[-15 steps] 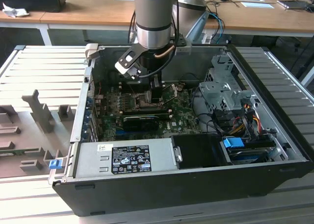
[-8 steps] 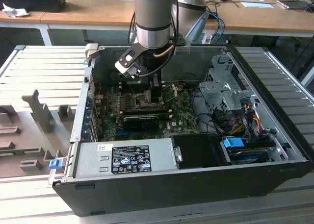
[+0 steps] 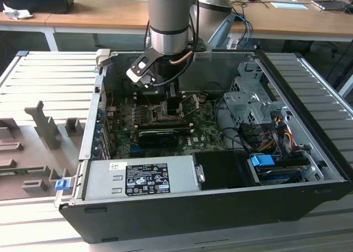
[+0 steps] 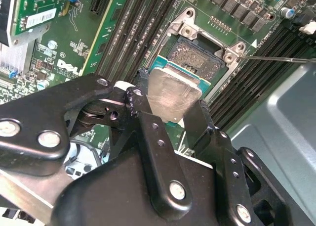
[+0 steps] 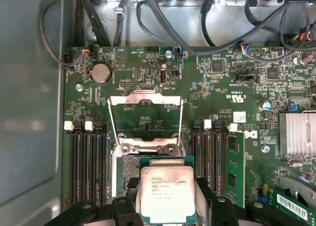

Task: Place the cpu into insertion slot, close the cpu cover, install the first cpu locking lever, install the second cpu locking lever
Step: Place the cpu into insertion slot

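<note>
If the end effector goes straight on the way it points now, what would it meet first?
Most likely the insertion slot, lying just beyond the cpu that the end effector holds; the cpu cover stands open. Depth is unclear.

Slatted table (image 3: 49,70), computer case (image 3: 220,213), perhaps jigs (image 3: 44,125)

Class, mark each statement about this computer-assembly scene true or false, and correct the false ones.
1. The gripper has its fingers shut on the cpu. True.
2. The cpu cover is closed over the insertion slot. False: it stands swung open, leaving the slot uncovered.
3. The computer case is open, with the motherboard exposed. True.
4. The cpu lies outside the case. False: it is held inside the case, at the slot.
</note>
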`<state>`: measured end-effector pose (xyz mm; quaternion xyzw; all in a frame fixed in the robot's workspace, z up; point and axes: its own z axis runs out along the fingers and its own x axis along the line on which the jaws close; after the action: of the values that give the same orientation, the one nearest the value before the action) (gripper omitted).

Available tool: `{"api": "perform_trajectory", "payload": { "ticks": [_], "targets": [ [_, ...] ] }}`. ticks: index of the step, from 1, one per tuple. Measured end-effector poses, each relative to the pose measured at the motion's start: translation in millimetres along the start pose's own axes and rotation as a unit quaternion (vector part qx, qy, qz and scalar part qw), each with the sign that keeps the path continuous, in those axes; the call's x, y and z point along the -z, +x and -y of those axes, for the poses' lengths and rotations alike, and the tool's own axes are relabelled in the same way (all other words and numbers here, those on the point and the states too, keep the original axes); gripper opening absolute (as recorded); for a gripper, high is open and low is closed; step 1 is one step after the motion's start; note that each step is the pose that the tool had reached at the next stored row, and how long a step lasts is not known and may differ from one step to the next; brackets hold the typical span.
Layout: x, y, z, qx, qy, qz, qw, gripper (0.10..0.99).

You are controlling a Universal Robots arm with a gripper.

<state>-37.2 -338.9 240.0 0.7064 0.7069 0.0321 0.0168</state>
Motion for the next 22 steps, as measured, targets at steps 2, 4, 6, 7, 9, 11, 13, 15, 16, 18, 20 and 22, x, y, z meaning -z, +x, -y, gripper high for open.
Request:
{"api": "perform_trajectory", "payload": {
  "ticks": [2, 4, 6, 7, 9, 11, 13, 15, 16, 18, 20, 22],
  "targets": [
    [0.0, 0.0, 0.4, 0.000, 0.0000, -0.0001, 1.0000, 0.525],
    [-0.2, 0.3, 1.5, 0.000, 0.0000, 0.0000, 1.0000, 0.525],
    [-0.8, 1.3, 2.6, 0.000, 0.0000, -0.0001, 1.0000, 0.525],
    [-1.2, 1.7, 3.0, 0.000, 0.0000, -0.0001, 1.0000, 0.525],
    [-5.5, 2.8, 4.6, 0.000, 0.0000, 0.0000, 1.0000, 0.525],
    [-9.8, 3.7, 5.3, 0.000, 0.0000, 0.0000, 1.0000, 0.525],
    [-14.1, 4.9, 5.7, 0.000, 0.0000, 0.0000, 1.0000, 0.525],
    [-18.4, 7.0, 6.1, 0.001, 0.0000, 0.0000, 1.0000, 0.525],
    [-19.6, 8.0, 6.4, 0.001, 0.0000, -0.0003, 1.0000, 0.525],
    [-20.6, 8.7, 10.5, -0.001, -0.0001, -0.0003, 1.0000, 0.525],
    [-22.2, 8.9, 10.6, -0.004, -0.0001, 0.0000, 1.0000, 0.525],
    [-23.7, 9.7, 10.8, -0.009, -0.0002, 0.0004, 1.0000, 0.525]
  ]
}}
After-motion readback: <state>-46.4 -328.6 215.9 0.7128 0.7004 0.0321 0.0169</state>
